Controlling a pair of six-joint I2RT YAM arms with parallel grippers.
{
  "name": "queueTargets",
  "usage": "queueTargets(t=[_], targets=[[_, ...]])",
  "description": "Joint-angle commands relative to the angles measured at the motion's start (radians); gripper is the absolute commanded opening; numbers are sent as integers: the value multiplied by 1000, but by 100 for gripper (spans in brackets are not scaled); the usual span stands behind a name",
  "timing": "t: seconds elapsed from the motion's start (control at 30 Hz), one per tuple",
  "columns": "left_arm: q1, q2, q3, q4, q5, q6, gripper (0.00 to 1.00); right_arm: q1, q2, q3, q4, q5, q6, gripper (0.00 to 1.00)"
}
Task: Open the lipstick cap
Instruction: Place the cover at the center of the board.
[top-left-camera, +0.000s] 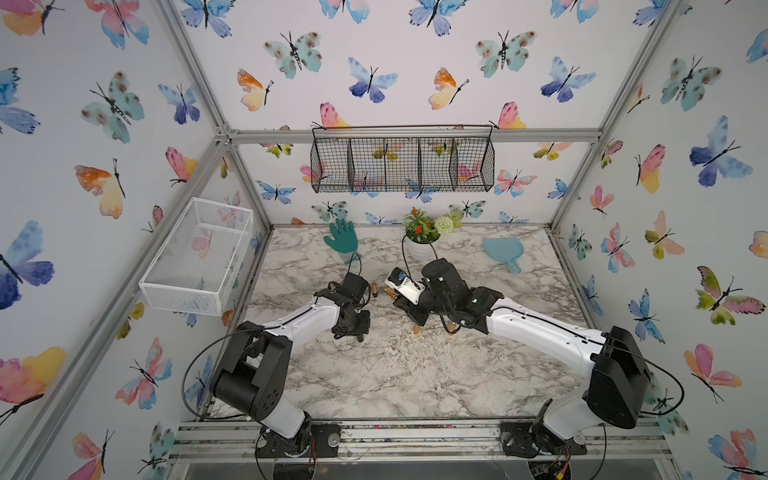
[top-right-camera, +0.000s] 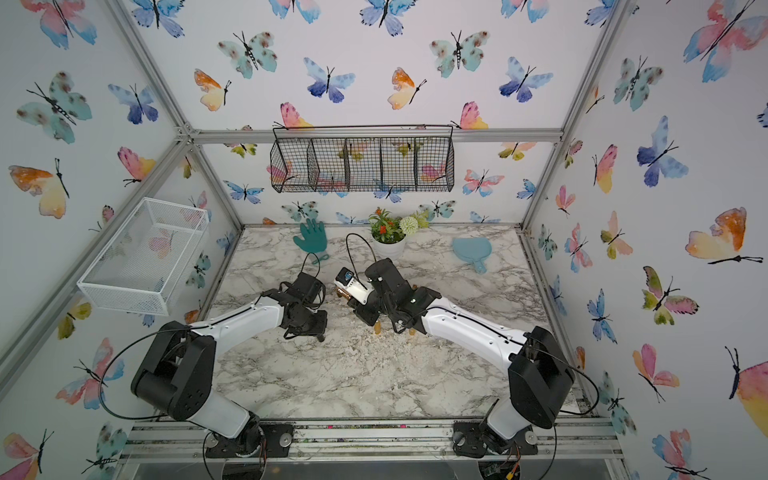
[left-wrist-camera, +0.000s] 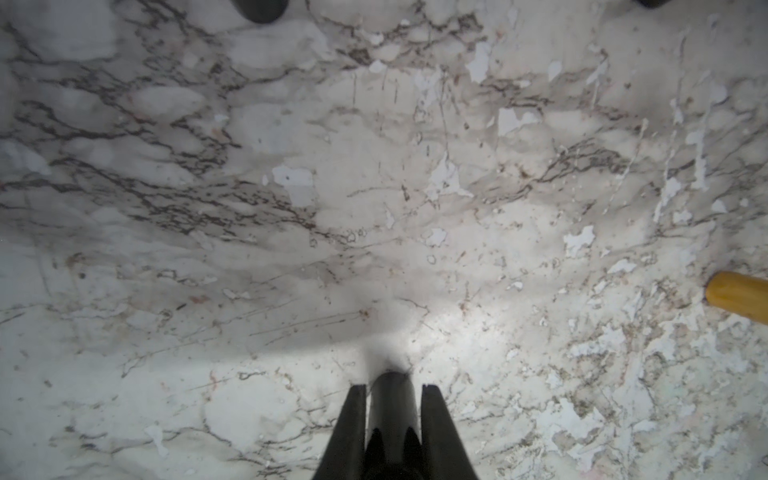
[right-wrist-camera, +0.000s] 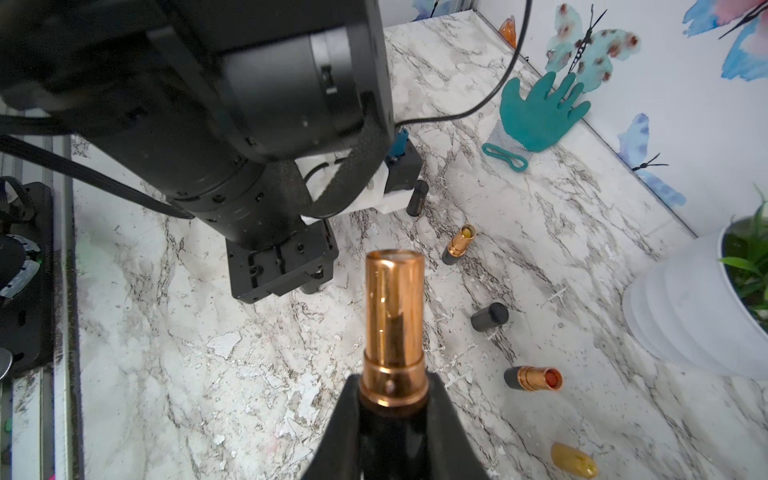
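Observation:
In the right wrist view my right gripper (right-wrist-camera: 394, 382) is shut on the black base of a lipstick (right-wrist-camera: 394, 316). Its bare copper tube sticks out past the fingertips with no cap on it. In the left wrist view my left gripper (left-wrist-camera: 394, 386) is shut on a black cylindrical cap (left-wrist-camera: 390, 399), held just above the marble table (left-wrist-camera: 291, 249). In both top views the two grippers hang a short way apart over the table's middle, the left gripper (top-left-camera: 359, 337) with the dark cap and the right gripper (top-left-camera: 417, 327) with the lipstick.
Loose on the marble past the held lipstick lie an uncapped lipstick (right-wrist-camera: 534, 378), another uncapped one (right-wrist-camera: 460, 243), a black cap (right-wrist-camera: 490, 316) and a yellow piece (right-wrist-camera: 575, 460). A teal glove (top-left-camera: 341, 237), a potted plant (top-left-camera: 420, 237) and a blue paddle (top-left-camera: 503, 250) stand at the back.

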Motion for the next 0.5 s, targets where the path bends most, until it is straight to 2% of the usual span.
queueTargets(t=[0.0, 0.07, 0.2, 0.33, 0.47], targets=[[-17, 8, 28, -11, -41, -4, 18, 4, 13, 20, -19, 11, -3, 7], [-18, 9, 29, -17, -42, -5, 30, 4, 16, 22, -23, 11, -3, 7], [-19, -8, 47, -32, -40, -9, 45, 4, 11, 19, -24, 18, -6, 7], [-18, -38, 110, -75, -25, -4, 51, 4, 4, 7, -13, 22, -3, 7], [-14, -63, 189, -143, -24, -9, 53, 4, 4, -11, 0, 18, 9, 7]])
